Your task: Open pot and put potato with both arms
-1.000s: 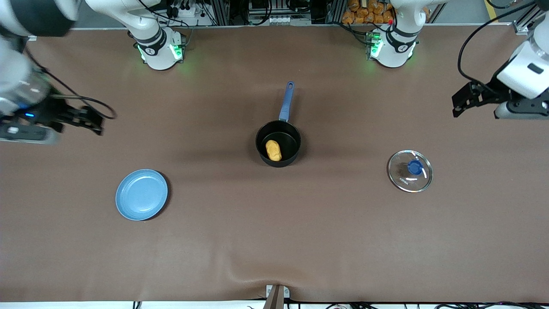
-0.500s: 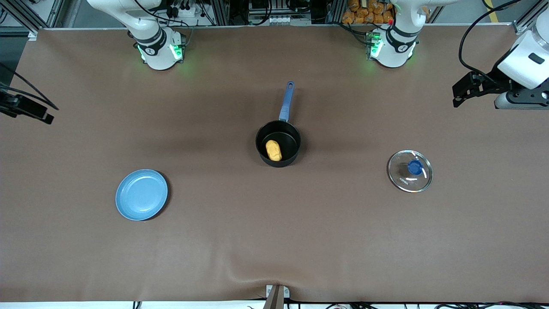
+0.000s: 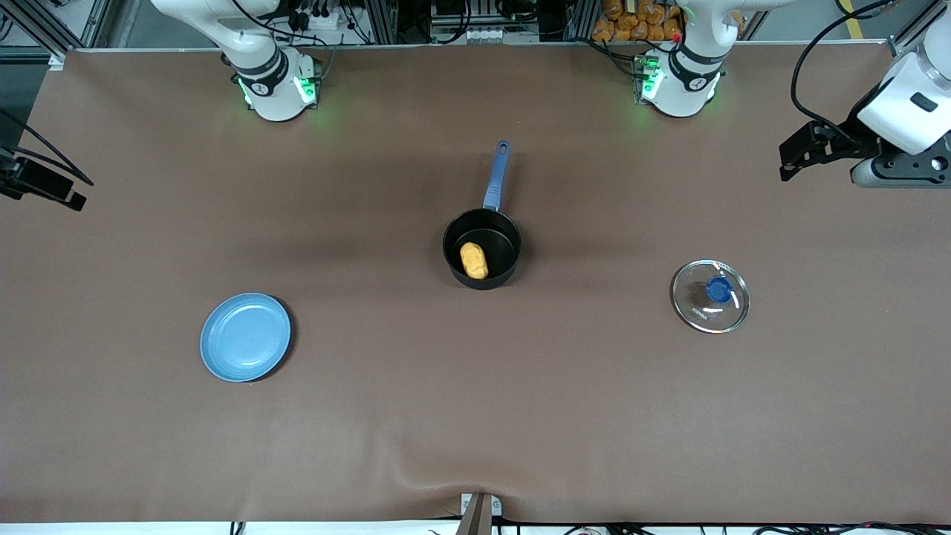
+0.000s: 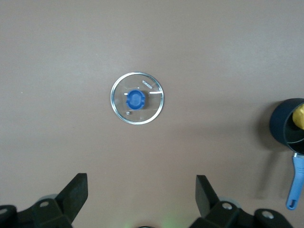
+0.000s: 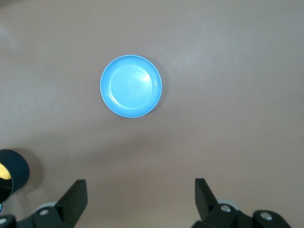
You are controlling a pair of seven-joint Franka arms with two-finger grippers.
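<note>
The black pot [image 3: 505, 261] stands uncovered mid-table, its blue handle [image 3: 496, 174] pointing toward the arms' bases. The yellow-orange potato [image 3: 473, 260] lies inside it. The glass lid [image 3: 710, 296] with its blue knob [image 3: 718, 289] rests flat on the table toward the left arm's end. My left gripper [image 3: 799, 152] hangs open and empty high over that end; its wrist view shows the lid [image 4: 137, 98] and the pot [image 4: 285, 126] far below the gripper [image 4: 141, 183]. My right gripper [image 3: 41, 186] is open and empty high over the right arm's end [image 5: 140, 185].
A flat light-blue plate [image 3: 245, 336] lies toward the right arm's end, nearer the front camera than the pot, and shows in the right wrist view [image 5: 131, 86]. The brown table cover [image 3: 475, 416] has a small ridge at its front edge.
The right arm has swung out toward its end of the table and now shows only at the picture's edge. The left gripper has drifted slightly toward the bases' side.
</note>
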